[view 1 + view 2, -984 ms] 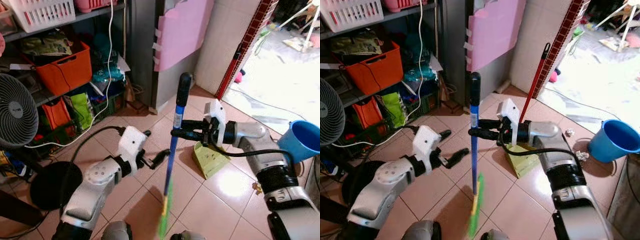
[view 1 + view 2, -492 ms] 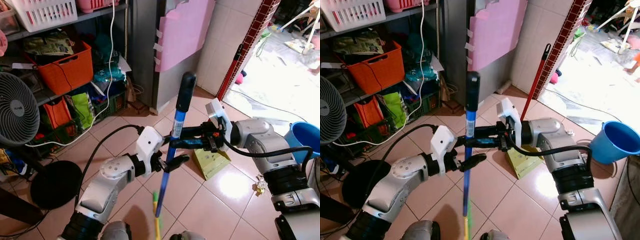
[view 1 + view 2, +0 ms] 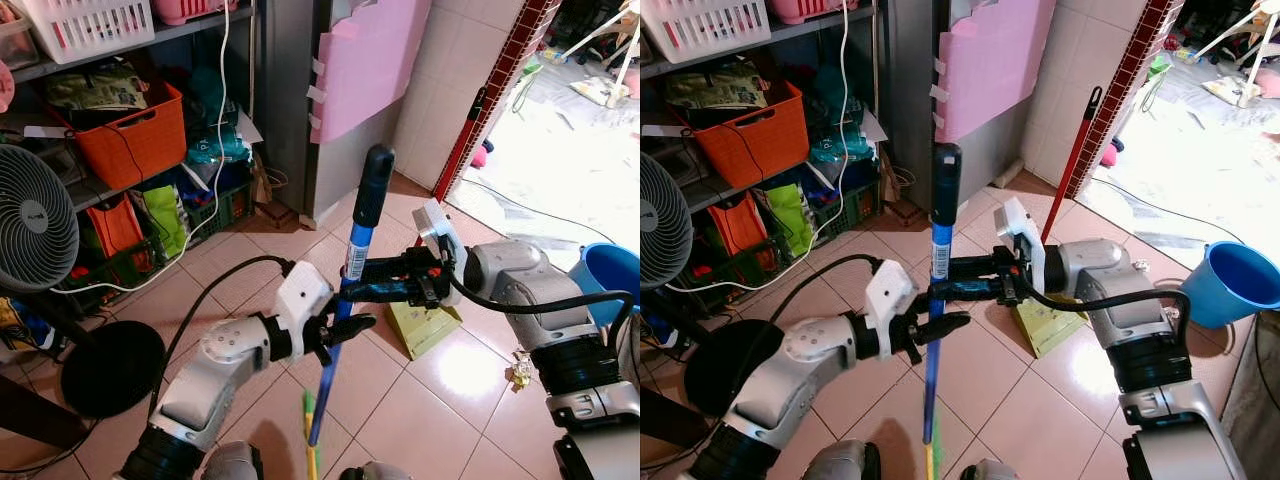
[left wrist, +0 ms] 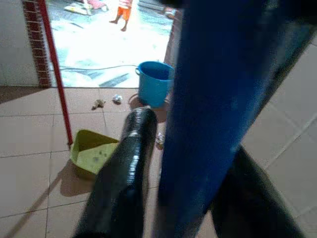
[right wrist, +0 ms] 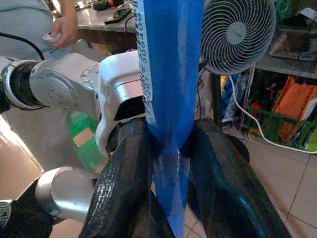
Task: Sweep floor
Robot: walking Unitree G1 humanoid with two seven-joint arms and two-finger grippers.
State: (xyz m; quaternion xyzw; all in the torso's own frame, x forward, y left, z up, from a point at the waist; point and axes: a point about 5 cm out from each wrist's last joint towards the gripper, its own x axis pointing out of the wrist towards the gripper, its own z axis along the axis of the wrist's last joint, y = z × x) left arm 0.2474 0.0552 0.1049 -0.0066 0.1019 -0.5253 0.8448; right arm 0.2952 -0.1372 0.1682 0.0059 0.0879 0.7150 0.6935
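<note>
The broom stands nearly upright in front of me, with a blue handle (image 3: 362,215), a black top grip and green-yellow bristles (image 3: 310,440) low by the floor. My right gripper (image 3: 352,290) reaches in from the right and is shut on the handle, whose blue shaft (image 5: 168,74) is squeezed between its black fingers (image 5: 124,173). Just below it, my left gripper (image 3: 340,328) comes from the left and is open around the same handle. Its fingers (image 4: 121,173) lie on either side of the shaft (image 4: 213,99).
A green dustpan (image 3: 425,325) with a red stick (image 3: 470,130) lies on the tiles behind the broom. A blue bucket (image 3: 610,275) and crumpled litter (image 3: 520,372) are at the right. A fan (image 3: 35,230) and crowded shelves (image 3: 125,135) stand left. A person's hand (image 5: 64,29) rests behind me.
My left gripper moved right from open beside the broom to open around the handle under the right gripper. The broom's bristles swung back toward me.
</note>
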